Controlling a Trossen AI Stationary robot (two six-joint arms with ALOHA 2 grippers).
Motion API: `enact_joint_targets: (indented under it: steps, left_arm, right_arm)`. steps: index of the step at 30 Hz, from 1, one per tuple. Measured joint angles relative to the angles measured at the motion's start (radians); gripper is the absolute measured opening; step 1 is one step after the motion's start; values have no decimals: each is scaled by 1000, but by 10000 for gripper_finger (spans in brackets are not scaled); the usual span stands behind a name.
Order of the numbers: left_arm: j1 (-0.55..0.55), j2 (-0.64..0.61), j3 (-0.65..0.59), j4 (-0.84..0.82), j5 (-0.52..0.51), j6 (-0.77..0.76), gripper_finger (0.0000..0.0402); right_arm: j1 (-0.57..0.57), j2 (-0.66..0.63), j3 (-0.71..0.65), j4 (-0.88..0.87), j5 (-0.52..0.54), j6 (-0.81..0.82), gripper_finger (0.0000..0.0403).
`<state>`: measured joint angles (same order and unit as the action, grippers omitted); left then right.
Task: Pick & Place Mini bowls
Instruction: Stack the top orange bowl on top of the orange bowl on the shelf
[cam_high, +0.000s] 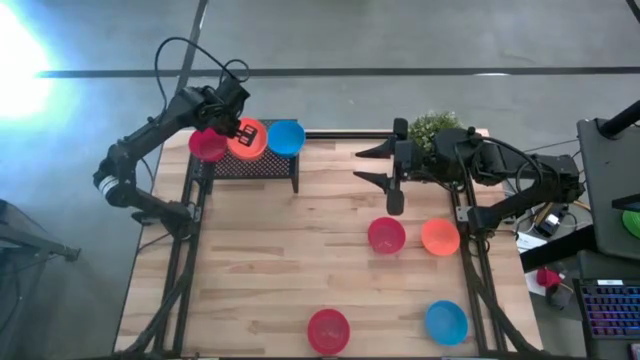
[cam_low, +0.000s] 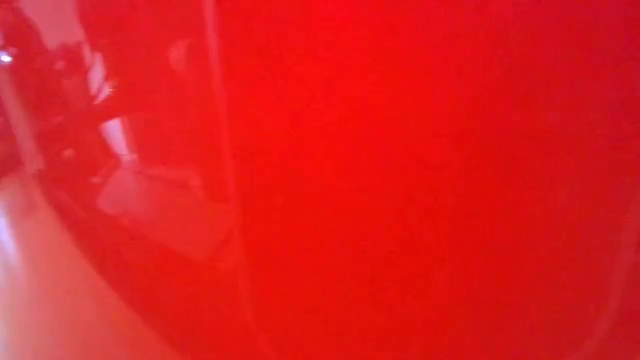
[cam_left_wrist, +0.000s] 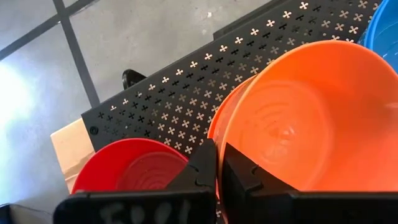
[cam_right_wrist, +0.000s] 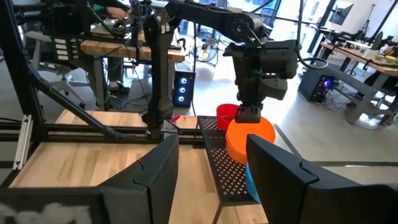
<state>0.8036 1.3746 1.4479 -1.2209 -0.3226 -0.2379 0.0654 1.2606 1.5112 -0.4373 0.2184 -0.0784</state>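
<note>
Red plastic mini bowl (cam_low: 420, 180) fills low view. Left gripper (cam_high: 243, 129) clamps orange plastic mini bowl (cam_high: 250, 139) on black perforated rack (cam_high: 255, 163), table's far-left corner. Right gripper (cam_high: 373, 165) part open, empty.

Light wooden plank tabletop (cam_high: 290, 260) on a dark metal frame. Black perforated metal rack (cam_high: 262, 165) stands at the far left corner. Small green leafy potted plant (cam_high: 434, 128) sits at the far right corner. Black keyboard (cam_high: 610, 308) off-table, right.
</note>
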Motion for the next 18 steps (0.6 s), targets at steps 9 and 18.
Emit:
enact_joint_targets:
  steps: [9,18]
  left_arm:
    - [0,0,0,1,0,7,90]
    - [0,-2,117,-29,0,1,96]
  right_arm:
    - [0,0,0,1,0,0,183]
    - [0,0,0,1,0,0,183]
